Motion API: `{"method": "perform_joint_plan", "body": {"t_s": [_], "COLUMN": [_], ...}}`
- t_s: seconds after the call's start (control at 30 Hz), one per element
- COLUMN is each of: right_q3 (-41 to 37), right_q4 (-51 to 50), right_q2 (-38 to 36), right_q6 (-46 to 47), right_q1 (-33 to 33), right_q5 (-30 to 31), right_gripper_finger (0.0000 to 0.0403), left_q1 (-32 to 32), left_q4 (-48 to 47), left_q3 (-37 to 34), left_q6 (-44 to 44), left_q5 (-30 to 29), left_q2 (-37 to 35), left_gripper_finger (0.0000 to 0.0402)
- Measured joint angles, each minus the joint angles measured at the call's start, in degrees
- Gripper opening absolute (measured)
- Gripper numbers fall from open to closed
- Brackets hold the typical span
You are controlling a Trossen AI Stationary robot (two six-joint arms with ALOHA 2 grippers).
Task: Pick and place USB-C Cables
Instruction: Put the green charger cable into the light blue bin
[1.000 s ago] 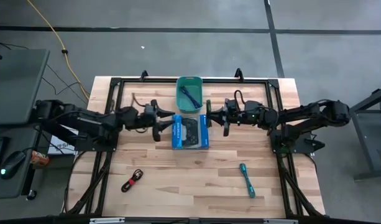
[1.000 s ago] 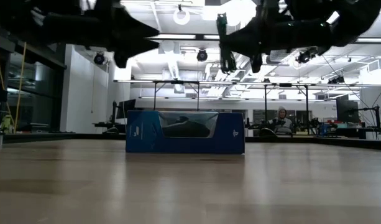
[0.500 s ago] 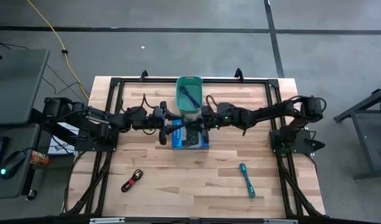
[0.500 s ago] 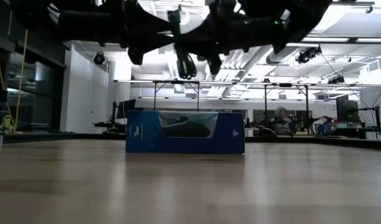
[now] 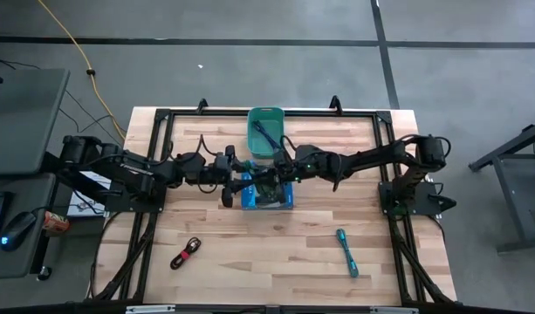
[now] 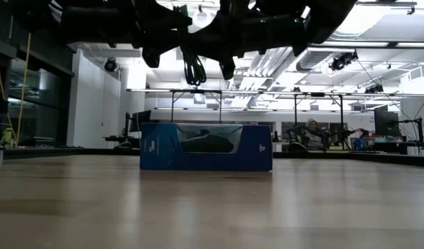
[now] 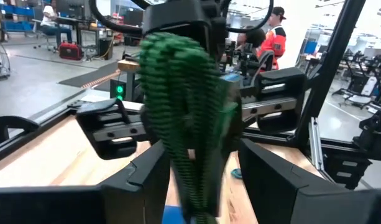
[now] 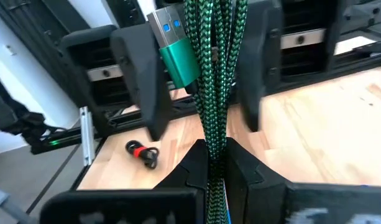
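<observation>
The green USB-C cable [image 7: 184, 118] is a braided bundle with a green plug [image 8: 176, 50]. My right gripper [image 8: 213, 155] is shut on it, high above the blue box [image 5: 267, 194]. My left gripper [image 7: 199, 183] is open, with one finger on each side of the bundle and gaps showing. In the high view the two grippers meet over the box, left [image 5: 235, 177] and right [image 5: 269, 174]. The dark blue cable [image 5: 267, 133] lies in the teal bin [image 5: 252, 131]. The black cable with the red band [image 5: 186, 253] and the teal cable [image 5: 346, 252] lie on the table. My right gripper pinches the middle of the green cable bundle [image 8: 212, 134] between its two fingers [image 8: 193, 163], several strands together. It comes from the table's right. The bundle runs on past the fingertips toward my left gripper, lifted clear above the blue box, and in the low view its loops [image 6: 194, 69] hang down.
The blue box with the pictured controller lies at the table's middle, straight under both grippers. The teal bin stands just beyond it toward the far edge. The near half of the table holds only the two loose cables. A person shows in the room behind.
My right arm has reached toward the table's left, carrying the green cable from right of the box to over it. My left gripper has moved a little toward the right. The two grippers now meet over the box, with the cable between the left fingers.
</observation>
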Motion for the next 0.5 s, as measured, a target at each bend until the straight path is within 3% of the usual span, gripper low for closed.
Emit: {"method": "perform_joint_plan", "body": {"t_s": [0.27,0.5], "right_q3": [0.0,0.0], "right_q4": [0.0,-0.2], "right_q2": [0.0,0.0], "right_q6": [0.1,0.1], "right_q1": [0.1,0.0], "right_q5": [-0.1,0.1], "right_gripper_finger": [0.0007,0.0007], "left_q1": [0.0,-0.3], "left_q4": [-0.1,0.0], "left_q3": [0.0,0.0], "left_q6": [0.0,-0.1], "left_q5": [0.0,-1.9], "left_q2": [0.1,1.5], "left_gripper_finger": [0.0162,0.0075]}}
